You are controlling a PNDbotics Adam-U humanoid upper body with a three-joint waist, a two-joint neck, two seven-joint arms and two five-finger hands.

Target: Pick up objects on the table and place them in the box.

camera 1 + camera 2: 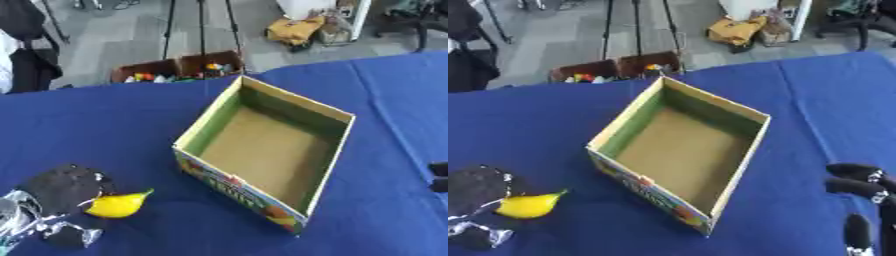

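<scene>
- Two robot hands show: the left robot hand curls round a yellow object on the tabletop, left of the empty box.
- Both eye views show the right robot hand, fingers relaxed, right of the box.

A blue cloth covers the table, creased along a few lines toward the far right corner. Beyond its far edge lies a grey floor. Two brown cartons stand side by side there, just past the table, holding small bright items too blurred to identify. Thin black legs, perhaps of a stand, rise behind them. Farther back, a yellow-brown bag sits on the floor near a white upright object.
</scene>
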